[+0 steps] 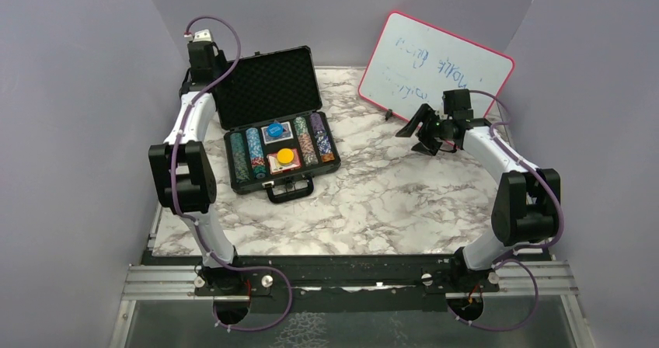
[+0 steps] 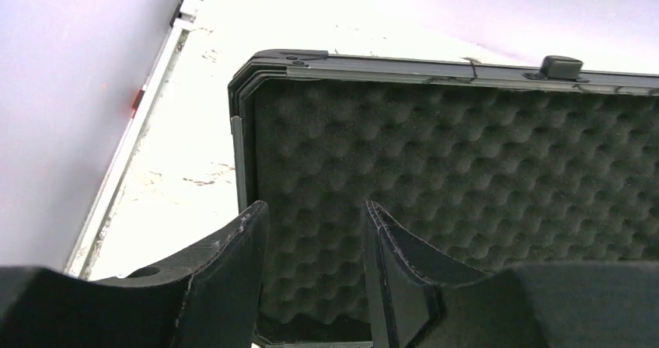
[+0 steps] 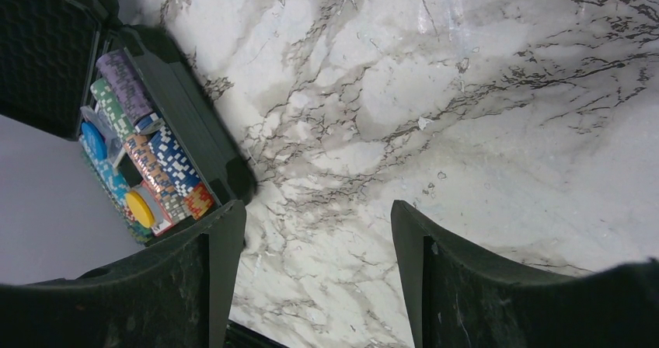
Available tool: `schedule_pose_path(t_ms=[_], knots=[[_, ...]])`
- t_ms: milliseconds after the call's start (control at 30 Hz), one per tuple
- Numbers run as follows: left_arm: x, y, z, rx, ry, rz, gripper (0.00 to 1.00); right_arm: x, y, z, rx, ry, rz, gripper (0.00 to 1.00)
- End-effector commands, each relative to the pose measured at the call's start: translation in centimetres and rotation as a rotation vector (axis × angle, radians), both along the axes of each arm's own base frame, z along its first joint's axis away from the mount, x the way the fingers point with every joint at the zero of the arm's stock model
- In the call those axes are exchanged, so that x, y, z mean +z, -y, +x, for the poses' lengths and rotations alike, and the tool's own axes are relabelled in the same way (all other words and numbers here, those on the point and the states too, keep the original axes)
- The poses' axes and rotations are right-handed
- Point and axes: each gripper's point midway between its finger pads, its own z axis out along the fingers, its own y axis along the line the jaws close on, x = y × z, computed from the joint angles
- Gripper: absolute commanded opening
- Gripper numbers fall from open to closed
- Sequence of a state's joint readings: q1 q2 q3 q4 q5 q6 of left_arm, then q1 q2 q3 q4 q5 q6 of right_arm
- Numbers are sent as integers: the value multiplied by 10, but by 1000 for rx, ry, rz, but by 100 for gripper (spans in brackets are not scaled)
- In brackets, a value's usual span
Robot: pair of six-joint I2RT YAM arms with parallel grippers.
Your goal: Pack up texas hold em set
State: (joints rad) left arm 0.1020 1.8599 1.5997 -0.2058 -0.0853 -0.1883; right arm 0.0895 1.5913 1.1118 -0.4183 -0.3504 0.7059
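At upper left we are hovering our left gripper (image 2: 315,208), parted and empty, just in front of the raised lid (image 1: 268,88) of the open poker case (image 1: 250,186); our right gripper (image 1: 423,134), likewise parted and empty, is hanging well apart.

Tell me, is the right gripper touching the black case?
Apart. The top view shows a wide stretch of marble table between the right gripper and the black case.

The black case (image 1: 268,88) lies open at the left of the table (image 1: 388,200), its foam-lined lid raised. Rows of multicoloured chips (image 1: 256,152) flank two card decks (image 1: 277,136), which are topped by a blue button (image 1: 273,127) and a yellow button (image 1: 286,155).
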Motion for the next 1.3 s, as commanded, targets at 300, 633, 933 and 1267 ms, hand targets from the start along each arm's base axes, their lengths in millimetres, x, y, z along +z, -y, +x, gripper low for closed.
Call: schedule_pose_path(t_ms=[300,633,933,1267], knots=[[-25,-44,20,126,-29,-7,54,17,-13,9,108,78,54,71],[-40,-46,43,64,-30,15,27,29,-11,23,125,122,19,70],[-57,-52,41,58,-51,68,26,38,-13,41,104,120,-6,68],[-47,-41,33,-15,-17,85,0,64,-39,45,215,199,-104,66]])
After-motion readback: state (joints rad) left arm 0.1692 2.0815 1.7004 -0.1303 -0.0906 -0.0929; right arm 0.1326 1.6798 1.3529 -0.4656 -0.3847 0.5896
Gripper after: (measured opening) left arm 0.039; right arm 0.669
